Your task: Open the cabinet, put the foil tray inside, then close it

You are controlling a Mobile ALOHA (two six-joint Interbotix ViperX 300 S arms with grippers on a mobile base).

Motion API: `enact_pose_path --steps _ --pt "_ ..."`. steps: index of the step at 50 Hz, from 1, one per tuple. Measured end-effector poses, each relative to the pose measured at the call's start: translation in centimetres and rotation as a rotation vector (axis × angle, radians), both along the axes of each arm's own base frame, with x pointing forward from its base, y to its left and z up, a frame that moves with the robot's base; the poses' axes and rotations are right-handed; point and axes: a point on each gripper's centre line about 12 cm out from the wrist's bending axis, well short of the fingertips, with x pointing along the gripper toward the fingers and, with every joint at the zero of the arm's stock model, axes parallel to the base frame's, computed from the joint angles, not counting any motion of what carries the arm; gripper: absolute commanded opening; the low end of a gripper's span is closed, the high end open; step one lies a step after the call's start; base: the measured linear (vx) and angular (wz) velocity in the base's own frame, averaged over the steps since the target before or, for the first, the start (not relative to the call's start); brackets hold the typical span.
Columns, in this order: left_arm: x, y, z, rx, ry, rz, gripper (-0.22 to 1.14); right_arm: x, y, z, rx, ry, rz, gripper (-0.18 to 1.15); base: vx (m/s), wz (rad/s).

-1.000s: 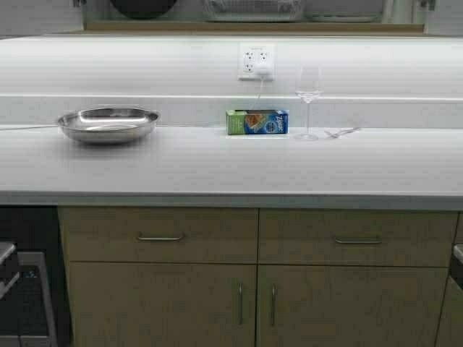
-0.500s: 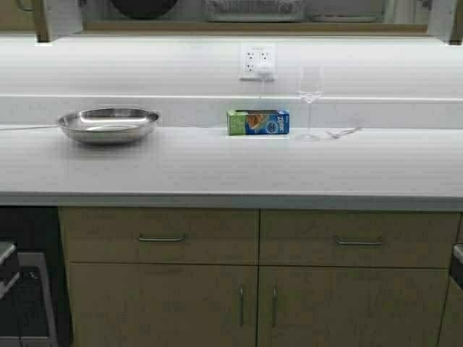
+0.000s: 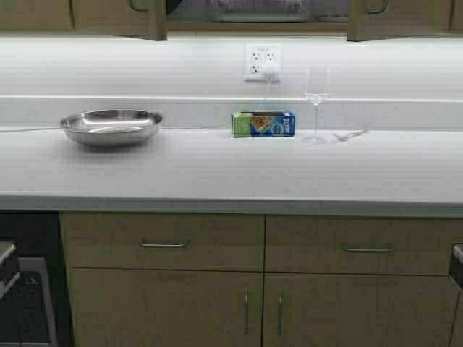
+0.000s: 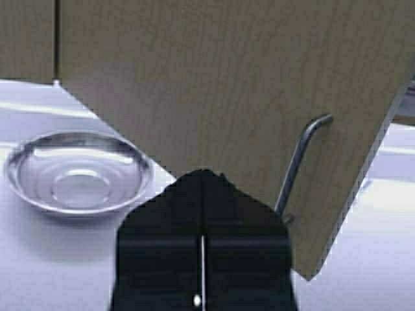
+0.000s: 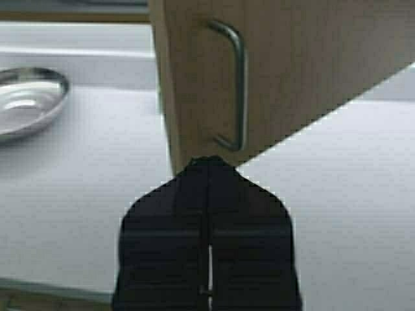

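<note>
Though only partly visible at the far top edge of the high view, taken for the foil tray: pale silver, shallow, resting inside the upper cabinet, between its two doors; so placed, by judgement, because the putting-in step is done and only the closing is left.

Left door and right door: both swung out toward the near side, not flush with the cabinet front.

Left claw: fingers pressed together, gripping nothing; tip at or just short of the left door's wooden face, beside its bar handle; held closed, presumably, to push as a blunt point rather than to pull.

Right claw: likewise closed and empty; tip at the lower edge of the right door, just below its handle; probably poised for the same push; contact not certain in either wrist view.

On the desk, apart from the task: round steel bowl at left; green-and-blue bag box at far centre; wine glass to its right; piece of cutlery beyond that; all well below the doors' swing.
</note>
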Motion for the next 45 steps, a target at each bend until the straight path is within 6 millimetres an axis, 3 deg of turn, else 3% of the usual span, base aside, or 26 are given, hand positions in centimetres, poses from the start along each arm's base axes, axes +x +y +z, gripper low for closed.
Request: enact_pose_path --steps 9,17,24,37,45 --pt "-2.5 -0.9 0.3 0.0 -0.035 -0.033 0.04 -2.5 -0.5 -0.1 0.003 -0.016 -0.026 0.07 0.12 0.0" --pt "-3.5 -2.2 1.1 0.007 -0.051 -0.072 0.04 -3.2 -0.6 0.7 0.006 -0.044 -0.031 0.07 0.14 -0.02" --pt "-1.9 -3.0 2.3 0.018 -0.057 -0.09 0.04 -2.8 -0.6 0.6 0.008 -0.036 -0.033 0.07 0.11 0.0" --pt "3.8 -4.3 5.7 0.043 -0.095 -0.109 0.04 0.2 0.1 2.8 0.024 -0.056 -0.017 0.07 0.07 -0.02" --pt "6.5 -7.5 6.5 0.05 -0.108 -0.186 0.04 1.3 0.8 4.2 0.035 -0.08 0.0 0.07 0.1 0.0"
